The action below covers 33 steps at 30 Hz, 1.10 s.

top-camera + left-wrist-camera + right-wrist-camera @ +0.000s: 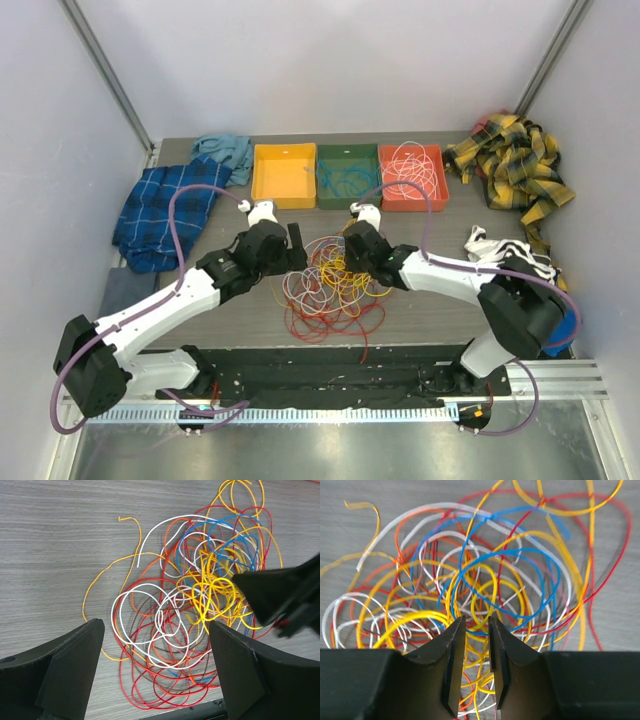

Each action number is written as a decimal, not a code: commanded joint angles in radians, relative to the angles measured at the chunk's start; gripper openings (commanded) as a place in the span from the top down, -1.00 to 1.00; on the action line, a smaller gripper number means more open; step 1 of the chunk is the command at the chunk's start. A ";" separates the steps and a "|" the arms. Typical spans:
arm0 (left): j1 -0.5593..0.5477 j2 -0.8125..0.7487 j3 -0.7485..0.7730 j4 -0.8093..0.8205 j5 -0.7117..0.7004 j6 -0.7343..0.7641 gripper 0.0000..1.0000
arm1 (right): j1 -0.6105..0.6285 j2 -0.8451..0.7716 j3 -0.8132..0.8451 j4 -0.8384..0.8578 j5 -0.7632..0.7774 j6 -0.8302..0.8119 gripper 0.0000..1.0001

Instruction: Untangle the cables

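Right fingers nearly together, narrow slit between them. Yellow strands run through slit; whether pinched, cannot tell. Left fingers spread wide, empty, above tangle.

Cables lie in one knot on tabletop, between both arms.

Likely step: single out yellow loop. Best to pinch one strand only, draw slowly, use left fingers to pin rest.

Room: bare tabletop either side of knot. Green bin near behind. Red loop trails toward black front rail; avoid dragging over edge.
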 commanded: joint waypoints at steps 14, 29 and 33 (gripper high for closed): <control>0.003 -0.046 -0.046 0.031 0.057 -0.062 -0.79 | 0.033 -0.120 0.010 -0.039 0.255 0.006 0.16; 0.003 -0.063 -0.066 0.034 0.064 -0.059 -0.78 | 0.029 -0.019 0.048 -0.134 0.401 -0.051 0.16; 0.003 -0.070 -0.071 0.029 0.059 -0.059 -0.78 | 0.014 0.025 0.056 -0.134 0.396 -0.051 0.18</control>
